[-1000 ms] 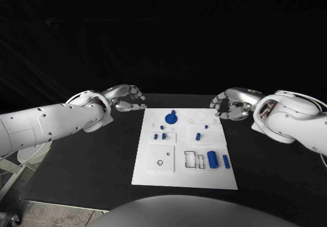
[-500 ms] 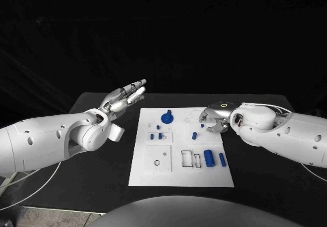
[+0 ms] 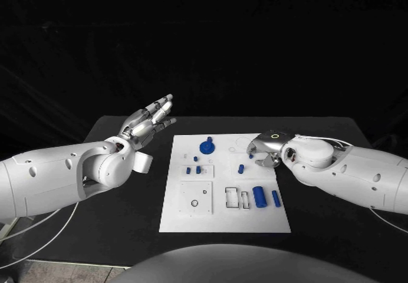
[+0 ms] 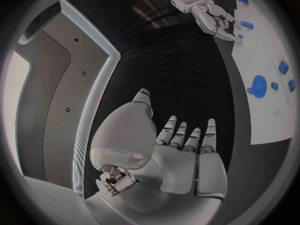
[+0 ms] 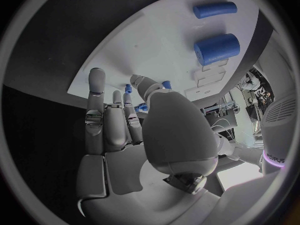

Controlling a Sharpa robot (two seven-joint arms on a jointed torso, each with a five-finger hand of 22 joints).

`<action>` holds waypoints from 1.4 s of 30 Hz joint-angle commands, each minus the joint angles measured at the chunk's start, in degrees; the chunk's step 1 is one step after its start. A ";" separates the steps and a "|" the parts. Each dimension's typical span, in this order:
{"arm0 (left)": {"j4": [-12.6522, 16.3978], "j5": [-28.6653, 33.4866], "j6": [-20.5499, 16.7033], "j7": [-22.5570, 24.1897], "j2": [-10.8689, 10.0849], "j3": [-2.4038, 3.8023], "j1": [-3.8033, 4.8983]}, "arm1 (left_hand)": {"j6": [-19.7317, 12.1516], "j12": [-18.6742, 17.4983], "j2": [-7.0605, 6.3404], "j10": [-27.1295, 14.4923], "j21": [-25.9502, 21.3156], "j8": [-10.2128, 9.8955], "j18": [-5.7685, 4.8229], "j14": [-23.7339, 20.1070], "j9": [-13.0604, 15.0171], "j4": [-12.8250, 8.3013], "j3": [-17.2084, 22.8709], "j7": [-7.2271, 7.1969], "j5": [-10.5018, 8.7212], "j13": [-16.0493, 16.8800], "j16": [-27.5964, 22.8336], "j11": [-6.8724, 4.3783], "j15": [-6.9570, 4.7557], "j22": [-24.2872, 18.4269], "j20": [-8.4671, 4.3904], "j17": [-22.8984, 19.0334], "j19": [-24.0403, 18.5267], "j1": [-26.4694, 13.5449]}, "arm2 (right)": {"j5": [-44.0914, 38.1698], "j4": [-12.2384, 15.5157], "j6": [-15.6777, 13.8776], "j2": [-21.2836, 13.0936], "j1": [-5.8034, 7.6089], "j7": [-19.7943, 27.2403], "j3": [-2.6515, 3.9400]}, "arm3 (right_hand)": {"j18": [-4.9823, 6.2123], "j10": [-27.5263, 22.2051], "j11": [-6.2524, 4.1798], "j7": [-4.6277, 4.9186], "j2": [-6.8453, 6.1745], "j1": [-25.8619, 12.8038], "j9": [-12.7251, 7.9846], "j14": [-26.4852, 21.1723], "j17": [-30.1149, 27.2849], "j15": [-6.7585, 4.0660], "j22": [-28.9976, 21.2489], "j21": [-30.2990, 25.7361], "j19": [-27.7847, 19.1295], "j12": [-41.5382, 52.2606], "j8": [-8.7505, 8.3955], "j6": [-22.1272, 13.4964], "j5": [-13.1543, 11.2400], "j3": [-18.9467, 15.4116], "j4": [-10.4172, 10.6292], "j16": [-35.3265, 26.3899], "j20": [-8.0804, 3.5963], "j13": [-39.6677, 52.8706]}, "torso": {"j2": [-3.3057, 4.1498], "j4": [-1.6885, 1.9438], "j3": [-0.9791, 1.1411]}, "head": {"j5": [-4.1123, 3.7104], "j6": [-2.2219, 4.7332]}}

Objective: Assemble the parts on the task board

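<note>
Head view, contents of the black desk (image 3: 102, 218): one white task board (image 3: 225, 221), lying flat at the middle of the desk, with blue parts upon it.

Parts on the board, far end to near end: a blue round knobbed part (image 3: 207, 146) near the far left corner; two small blue pegs (image 3: 193, 170) side by side on the left half; a single small blue peg (image 3: 240, 168) near the middle; a large blue cylinder (image 3: 259, 197) and, just beside it on the right, a slimmer blue bar (image 3: 275, 198), both lying in the near right quarter. Rectangular outlined recesses (image 3: 231, 197) sit just left of the large cylinder.

Left hand (image 3: 146, 120): raised off the desk beyond the board's far left corner, well apart from every part, fingers straight and spread, holding nothing (the left wrist view (image 4: 187, 150) confirms the flat, extended fingers and bare palm).

Right hand (image 3: 265, 152): over the far right area of the board, near the single small peg. In the right wrist view (image 5: 125, 130) its fingers extend loosely toward the board surface with gaps between them and nothing gripped; small blue pieces show just past the fingertips, and contact cannot be determined.

Right wrist view also shows the large cylinder (image 5: 217, 48) and the slimmer bar (image 5: 214, 9) lying apart on the board.
</note>
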 commanded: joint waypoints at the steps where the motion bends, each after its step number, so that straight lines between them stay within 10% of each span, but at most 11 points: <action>1: -0.18 0.95 1.84 -0.34 0.29 0.02 0.01 | -0.09 0.61 0.20 -0.06 0.43 -0.28 0.52 0.13 -0.11 0.01 -0.64 0.52 0.97 -0.23 0.20 0.74 0.48 0.38 0.57 0.13 0.35 1.30 | -1.29 -0.41 -5.02 0.06 -0.18 -0.29 0.02 | 0.15 0.90 0.11 -0.62 0.50 -0.16 -0.30 0.50 0.22 0.16 -0.05 -0.46 0.42 -0.11 -0.36 0.30 0.28 0.45 0.18 0.32 0.10 -0.44 | -0.01 -0.02 0.01 | -0.03 0.01; 7: -1.01 0.49 2.06 -1.71 0.96 0.00 0.01 | 0.93 2.53 1.23 0.14 0.64 -0.04 0.43 0.98 0.00 -0.24 -1.65 1.20 3.84 -0.58 0.55 2.90 1.07 0.69 0.91 0.35 1.53 4.63 | 1.76 -1.07 -8.05 -0.08 -0.34 1.54 0.03 | 0.16 3.33 0.13 -3.15 0.63 -0.63 -1.35 0.68 0.48 0.21 -0.03 -0.80 0.76 0.12 -1.68 -0.88 -0.96 0.98 0.49 0.46 0.20 -1.95 | -0.06 0.01 -0.02 | 0.03 0.01; 12: -1.95 0.21 2.48 -2.51 1.62 -0.02 -0.10 | 3.68 3.75 1.88 0.20 0.79 0.81 0.35 1.71 0.35 -0.25 -2.48 3.12 4.59 -0.56 0.92 3.17 1.34 0.91 1.01 0.54 2.32 6.00 | 4.93 -1.63 -7.89 0.01 -0.48 2.69 0.02 | 0.16 6.04 0.03 -3.13 0.73 -0.93 -1.83 0.83 0.77 0.23 0.02 -1.03 0.99 0.45 -1.99 -0.92 -2.65 1.35 0.85 0.61 0.22 -2.94 | 0.00 0.02 -0.02 | -0.13 0.01; 20: -2.61 0.07 2.79 -3.32 1.92 -0.03 -0.41 | 3.59 4.83 2.44 0.32 1.19 1.17 0.14 2.74 0.34 -0.37 -3.07 3.35 5.31 -0.48 1.56 4.32 1.91 1.94 1.17 0.80 3.59 7.13 | 8.58 -3.01 -6.36 0.53 -1.20 3.65 0.02 | 0.08 8.31 0.03 -0.16 1.13 -1.68 -1.58 1.09 1.26 0.56 0.07 -1.40 1.38 -0.15 -0.60 2.59 -3.60 1.50 1.78 0.90 0.44 -4.74 | 0.00 0.11 0.00 | -0.05 0.01; 42: -3.42 0.04 3.38 -3.76 2.36 -0.03 -1.08 | 3.96 6.30 3.49 0.59 1.88 1.78 -0.47 4.18 0.43 -0.63 -3.59 3.91 7.17 -0.37 2.72 5.30 2.60 3.25 1.23 1.11 5.77 9.02 | 11.02 -5.06 -6.70 1.96 -2.55 5.40 0.06 | 0.17 10.38 -0.21 2.52 1.87 -0.10 -0.77 1.11 1.57 0.95 0.34 -1.91 1.61 -1.28 1.51 8.26 -3.64 1.82 0.96 1.13 0.83 -7.15 | -0.03 0.08 -0.02 | 0.07 0.01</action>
